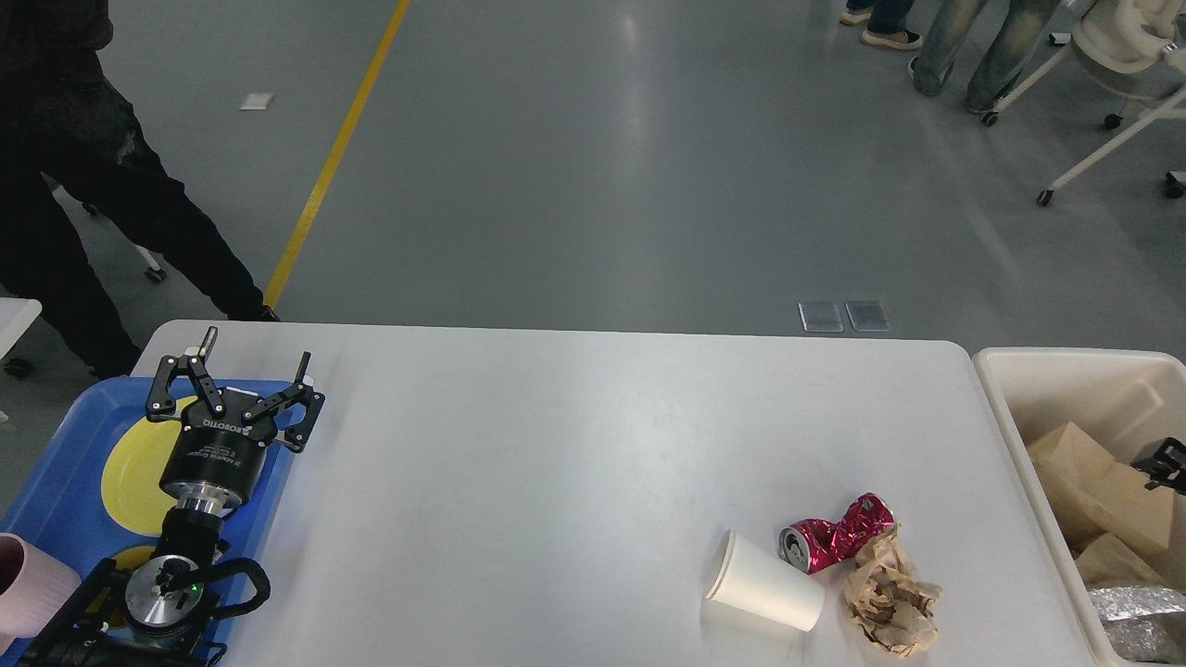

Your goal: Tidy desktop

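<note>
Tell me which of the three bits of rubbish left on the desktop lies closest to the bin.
The crumpled brown paper. It sits furthest right, nearest the cream bin; the crushed red can and the tipped white paper cup lie further left.

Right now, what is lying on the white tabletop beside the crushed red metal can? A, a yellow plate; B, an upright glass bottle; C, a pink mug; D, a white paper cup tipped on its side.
D: the white paper cup lies on its side on the white tabletop, just left of the crushed red metal can.
</note>
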